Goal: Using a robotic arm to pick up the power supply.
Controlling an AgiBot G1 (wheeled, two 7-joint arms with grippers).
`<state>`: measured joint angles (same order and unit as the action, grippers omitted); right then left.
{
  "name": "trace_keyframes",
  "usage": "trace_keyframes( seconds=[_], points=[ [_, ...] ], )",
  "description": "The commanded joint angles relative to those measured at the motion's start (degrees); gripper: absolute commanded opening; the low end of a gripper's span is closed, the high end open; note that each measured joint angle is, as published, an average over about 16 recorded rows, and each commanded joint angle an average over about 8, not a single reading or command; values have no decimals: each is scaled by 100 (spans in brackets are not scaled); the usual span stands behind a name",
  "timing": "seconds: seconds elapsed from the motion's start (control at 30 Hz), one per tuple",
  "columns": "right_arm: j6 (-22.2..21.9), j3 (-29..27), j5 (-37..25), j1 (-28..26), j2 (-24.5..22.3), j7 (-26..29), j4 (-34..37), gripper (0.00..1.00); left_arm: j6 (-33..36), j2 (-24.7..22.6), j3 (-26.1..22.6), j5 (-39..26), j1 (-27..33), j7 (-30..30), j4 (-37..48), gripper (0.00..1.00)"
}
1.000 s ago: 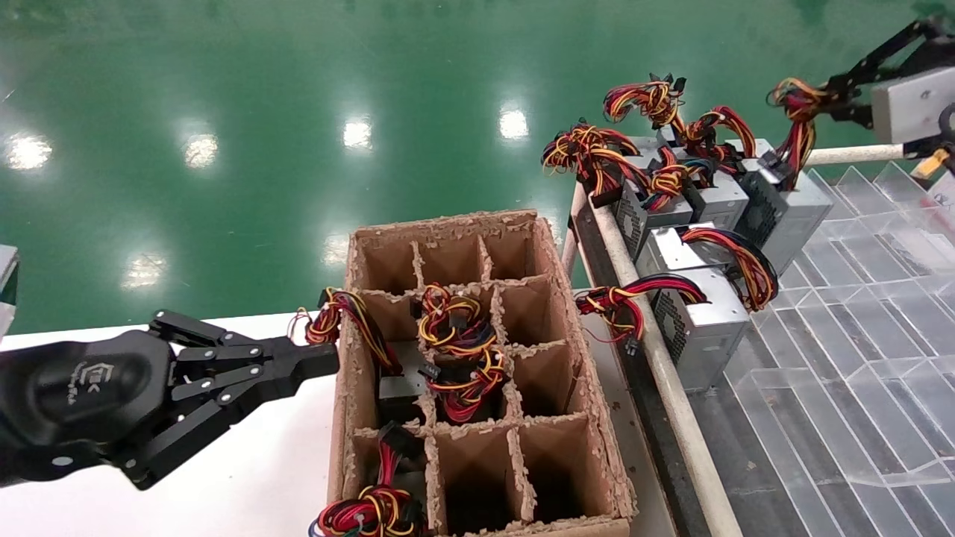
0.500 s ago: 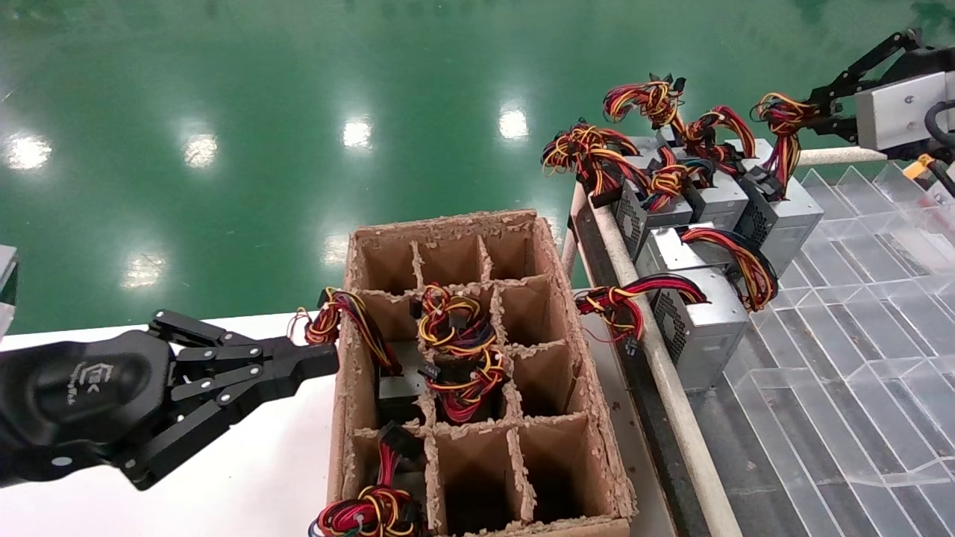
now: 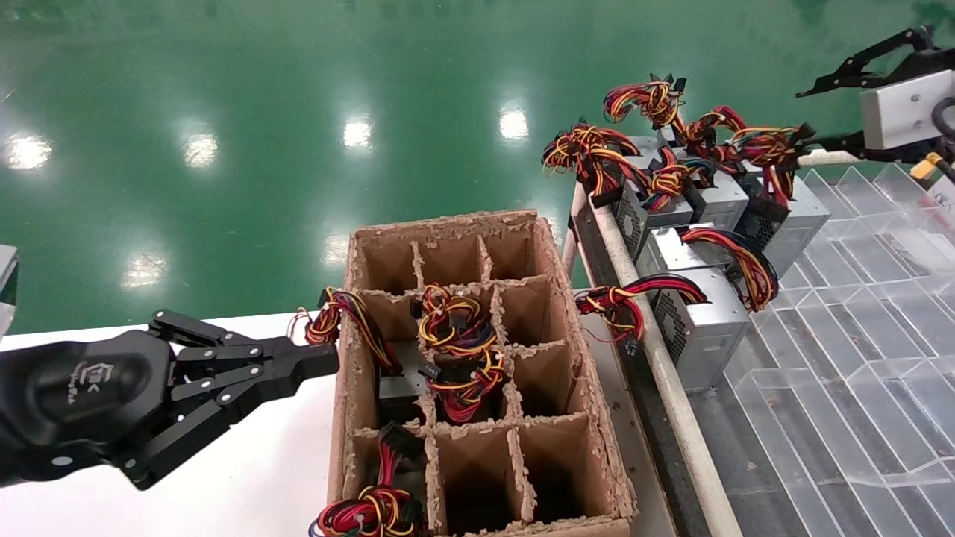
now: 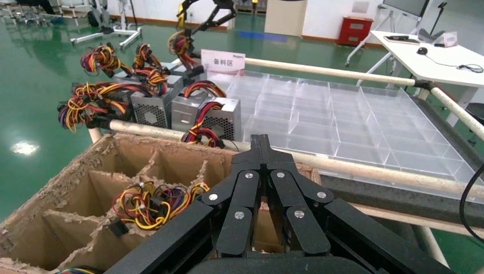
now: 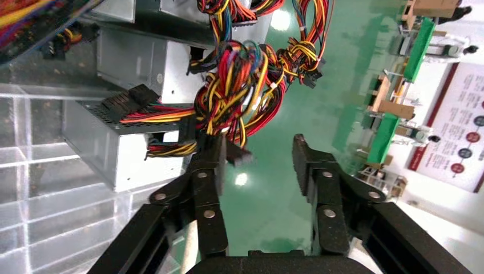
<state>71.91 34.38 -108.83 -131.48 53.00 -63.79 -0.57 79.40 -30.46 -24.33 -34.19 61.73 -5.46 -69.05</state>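
**Open jaws beside a loose wire bundle, box not yet held**

The right gripper (image 5: 257, 157) hangs with its jaws spread apart and nothing between them, just beside the wire bundle (image 5: 251, 85) of the power supply (image 3: 794, 216). That power supply sits at the far corner of the clear divided tray (image 3: 858, 313), behind its neighbours. One finger lies against the trailing black connectors. The likely failure is a grasp on wires alone: if the jaws close here, they may catch only the bundle, and the metal box would swing, slip or drag the neighbouring units. Loops could also snag on a finger linkage.

Other power supplies (image 3: 694, 321) crowd the near side of the target on the same tray, their bundles tangled close together, so there is little free room around the box. The tray's pale rail (image 3: 656, 358) runs in front of them. Well apart from the target, the cardboard box (image 3: 477, 373) holds more units in its cells. The left gripper (image 3: 324, 362) rests closed just beside that box, idle.
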Motion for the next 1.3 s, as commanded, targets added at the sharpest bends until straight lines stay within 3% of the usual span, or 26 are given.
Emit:
trace_keyframes(
  seconds=[0.03, 0.2, 0.43, 0.87, 1.13, 1.3],
  points=[
    [90, -9, 13, -46, -19, 49, 44, 100, 0, 0, 0, 0, 0, 0, 0, 0],
    [396, -112, 162, -158, -97, 60, 77, 100, 0, 0, 0, 0, 0, 0, 0, 0],
    [486, -196, 376, -22, -132, 188, -87, 100, 0, 0, 0, 0, 0, 0, 0, 0],
    [685, -530, 1668, 1400, -478, 1673, -1557, 100, 0, 0, 0, 0, 0, 0, 0, 2],
    [801, -748, 2508, 2334, -698, 2639, -2516, 100, 0, 0, 0, 0, 0, 0, 0, 97],
    [874, -885, 3036, 2921, -837, 3246, -3119, 100, 0, 0, 0, 0, 0, 0, 0, 100]
  ],
)
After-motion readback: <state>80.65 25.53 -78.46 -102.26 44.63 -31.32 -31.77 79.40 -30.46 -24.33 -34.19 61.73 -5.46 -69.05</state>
